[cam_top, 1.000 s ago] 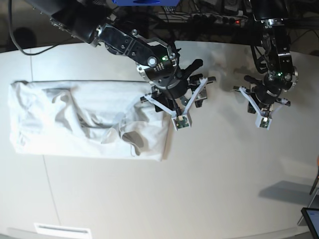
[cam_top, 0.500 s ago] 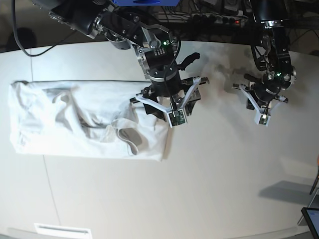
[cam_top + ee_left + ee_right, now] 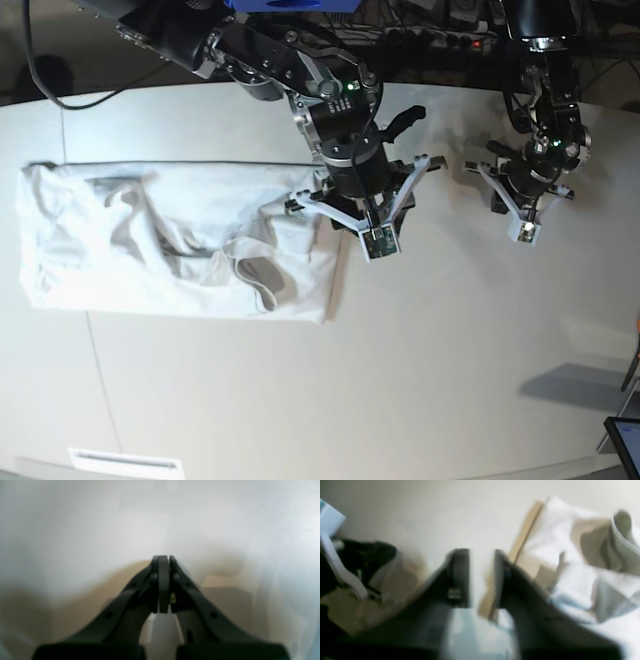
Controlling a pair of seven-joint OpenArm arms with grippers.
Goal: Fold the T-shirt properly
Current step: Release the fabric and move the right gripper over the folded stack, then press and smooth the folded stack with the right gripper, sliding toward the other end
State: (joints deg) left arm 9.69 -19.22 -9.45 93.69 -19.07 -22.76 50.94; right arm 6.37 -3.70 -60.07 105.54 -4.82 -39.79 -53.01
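Meanwhile, the right gripper (image 3: 482, 580), spread wide a second earlier, was seen narrowed at the right edge of the T-shirt (image 3: 180, 240), though no cloth was pinched. Farther off, the left gripper (image 3: 163, 560) was held fully closed and empty over the bare table (image 3: 450, 350). No grasp for the next fold was judged to be starting.

The right gripper (image 3: 345, 212) has shifted rightward off the T-shirt's (image 3: 170, 245) edge, its jaws narrowing.
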